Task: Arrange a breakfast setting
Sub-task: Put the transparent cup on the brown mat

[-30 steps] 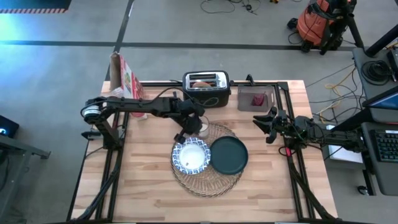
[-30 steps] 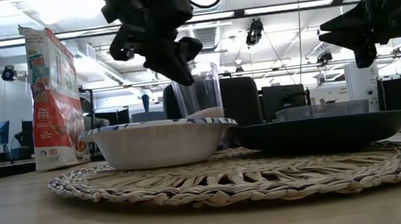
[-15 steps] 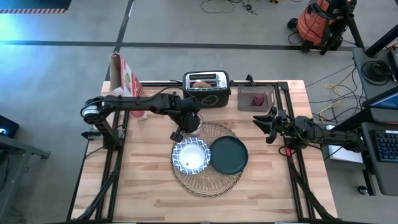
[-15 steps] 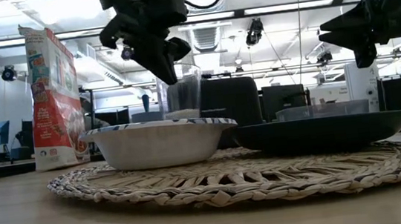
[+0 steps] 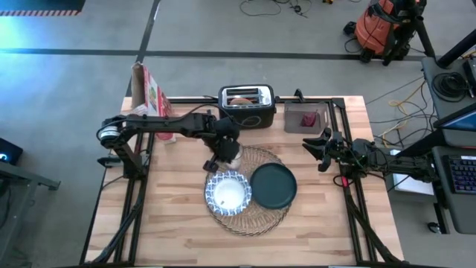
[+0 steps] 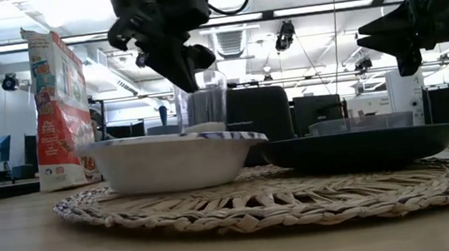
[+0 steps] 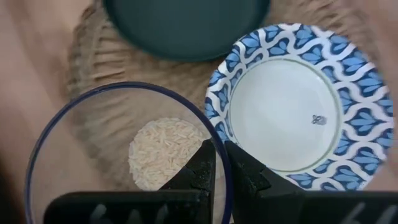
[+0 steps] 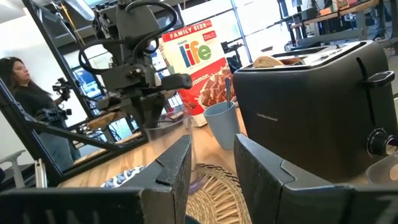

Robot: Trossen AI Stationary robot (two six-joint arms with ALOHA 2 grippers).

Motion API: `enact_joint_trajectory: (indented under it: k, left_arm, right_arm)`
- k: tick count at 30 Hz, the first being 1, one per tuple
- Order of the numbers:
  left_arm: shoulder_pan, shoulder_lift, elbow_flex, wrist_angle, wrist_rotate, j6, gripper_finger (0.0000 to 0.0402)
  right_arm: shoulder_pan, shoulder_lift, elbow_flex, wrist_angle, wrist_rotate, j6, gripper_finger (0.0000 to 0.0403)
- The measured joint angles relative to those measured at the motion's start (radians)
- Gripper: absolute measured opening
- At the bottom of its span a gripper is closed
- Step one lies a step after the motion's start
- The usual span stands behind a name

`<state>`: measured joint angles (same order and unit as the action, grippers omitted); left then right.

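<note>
Judging from the layout, the setting is partly built: the woven placemat (image 5: 249, 195) lies mid-table carrying the blue-and-white bowl (image 5: 228, 193) and the dark teal plate (image 5: 273, 185) side by side, rims close together. Neither a spoon nor a dark-red item can be identified on the mat, so those placements likely remain.

The left gripper (image 7: 219, 163) has its fingers pressed together on the rim of the clear glass (image 7: 124, 152), one finger inside the wall and one outside. The glass stands at the far edge of the placemat, just behind the bowl. It appears blue-rimmed, with a pale grainy heap at its bottom; whether that is milk cannot be told.

The right gripper (image 5: 315, 147) hovers near the right table edge, jaws partly spread, holding nothing
</note>
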<state>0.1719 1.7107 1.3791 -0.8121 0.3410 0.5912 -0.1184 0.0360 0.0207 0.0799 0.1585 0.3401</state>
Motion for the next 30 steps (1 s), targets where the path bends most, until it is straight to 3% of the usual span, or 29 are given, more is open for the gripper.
enact_joint_trajectory:
  k: [8,14,30]
  left_arm:
    - [0.0,0.0,0.0,-0.005,0.007,-0.002,0.0006]
    - [0.0,0.001,0.0,0.013,-0.093,-0.003,0.0007]
    - [0.001,0.025,0.002,0.017,-0.093,-0.078,0.0022]
  right_arm:
    - [0.0,0.0,0.0,0.0,0.0,0.0,0.0112]
    - [0.0,0.0,0.0,0.0,0.0,0.0,0.0112]
    - [0.0,0.0,0.0,0.0,0.0,0.0,0.0112]
